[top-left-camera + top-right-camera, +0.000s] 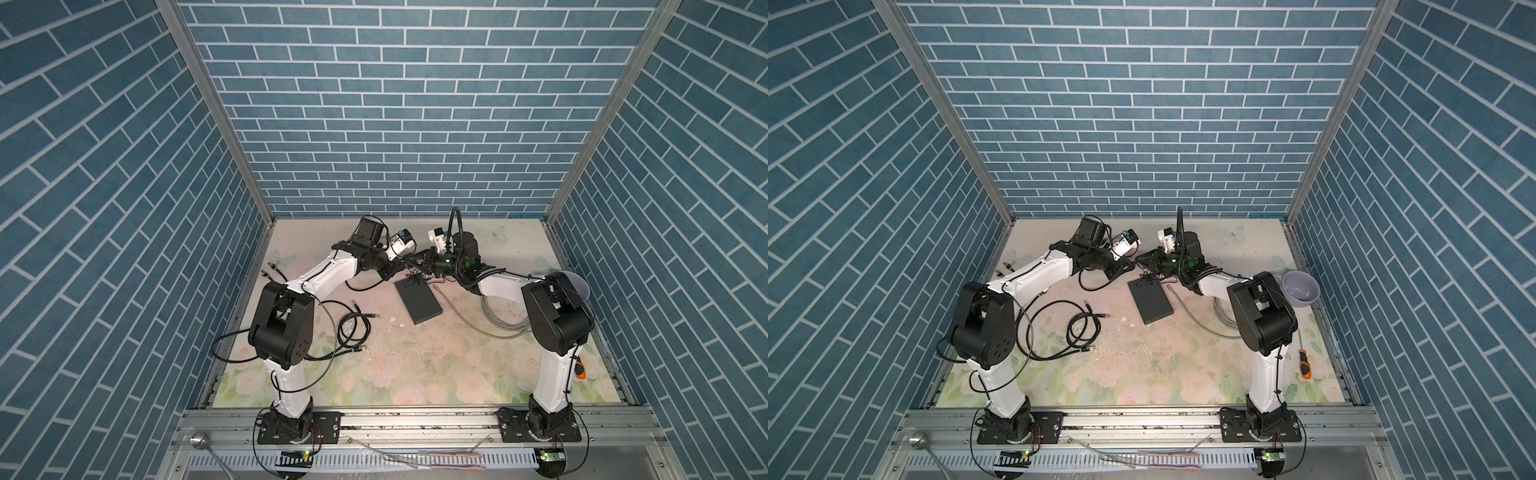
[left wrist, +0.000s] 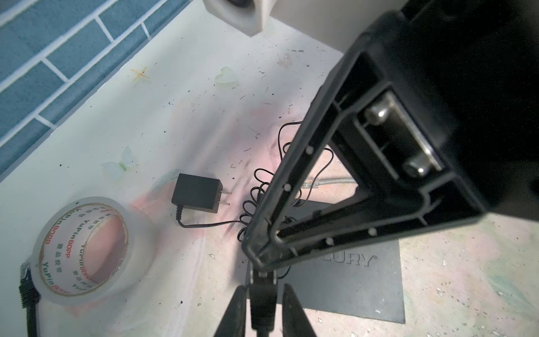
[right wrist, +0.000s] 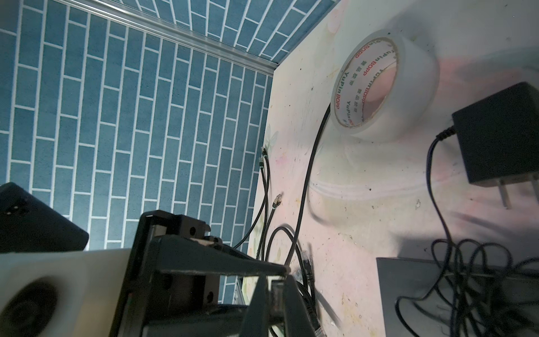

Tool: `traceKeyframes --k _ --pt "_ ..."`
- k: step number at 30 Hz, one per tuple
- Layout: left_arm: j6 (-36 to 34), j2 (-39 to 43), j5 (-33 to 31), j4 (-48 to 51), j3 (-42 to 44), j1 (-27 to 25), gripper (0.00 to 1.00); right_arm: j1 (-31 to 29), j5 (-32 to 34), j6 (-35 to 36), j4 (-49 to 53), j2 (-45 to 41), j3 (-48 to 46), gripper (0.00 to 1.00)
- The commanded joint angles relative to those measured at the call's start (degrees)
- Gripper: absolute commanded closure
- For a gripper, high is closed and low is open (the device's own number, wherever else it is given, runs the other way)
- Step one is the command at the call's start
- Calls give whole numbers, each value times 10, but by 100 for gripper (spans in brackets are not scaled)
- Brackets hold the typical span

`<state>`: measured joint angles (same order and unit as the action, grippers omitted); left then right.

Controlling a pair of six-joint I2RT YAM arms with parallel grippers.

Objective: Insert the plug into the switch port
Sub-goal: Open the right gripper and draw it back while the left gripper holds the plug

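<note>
Over far end of switch: left gripper closes around black plug, jaws narrowly apart; right gripper, jaws almost together, pinches same plug's tip

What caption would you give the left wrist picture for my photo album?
Right fingers pinch one black plug as left fingers close around it above the switch, power adapter and tape roll nearby.

Floral table, switch, tape roll, cables
</note>
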<state>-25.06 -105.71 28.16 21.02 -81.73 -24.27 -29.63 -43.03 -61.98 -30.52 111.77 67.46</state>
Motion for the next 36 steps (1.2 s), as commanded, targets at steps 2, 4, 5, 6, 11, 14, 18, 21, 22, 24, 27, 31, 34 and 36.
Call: traceKeyframes --k 2,4,5,6,11,14,18,21,22,24,27,31,34,36 --pt "4 -7 4 -8 -11 1 79 -2 -8 -22 -21 10 13 97" --pt "4 -7 5 -9 -11 1 83 -3 -8 -21 -21 10 13 97" --pt "4 -7 5 -10 -10 1 84 -3 -8 -22 -21 10 12 97" --pt "4 -7 5 -10 -9 1 86 -4 -9 -22 -21 10 12 97" --pt "-2 -7 6 -6 -9 1 92 -4 -8 -22 -24 8 10 97" --pt "-17 -8 4 8 -12 1 95 -4 -9 -19 -21 5 5 90" --pt "-77 -23 -14 84 -43 8 96 13 16 29 36 -17 -14 66" --pt "-122 -41 -34 140 -58 18 96 36 37 63 77 -41 -39 61" --pt "-138 -47 -45 159 -61 19 96 43 47 82 103 -50 -45 61" --pt "-158 -59 -59 190 -64 20 96 50 77 134 177 -67 -44 60" --pt "-166 -68 -59 203 -53 23 96 49 134 213 282 -83 -30 57" --pt "-168 -75 -66 202 -30 25 96 49 174 255 321 -91 -39 51" --pt "-167 -85 -72 211 -25 25 96 45 182 273 328 -86 -40 43" --pt "-166 -89 -80 210 -17 24 96 41 186 282 332 -81 -38 42"
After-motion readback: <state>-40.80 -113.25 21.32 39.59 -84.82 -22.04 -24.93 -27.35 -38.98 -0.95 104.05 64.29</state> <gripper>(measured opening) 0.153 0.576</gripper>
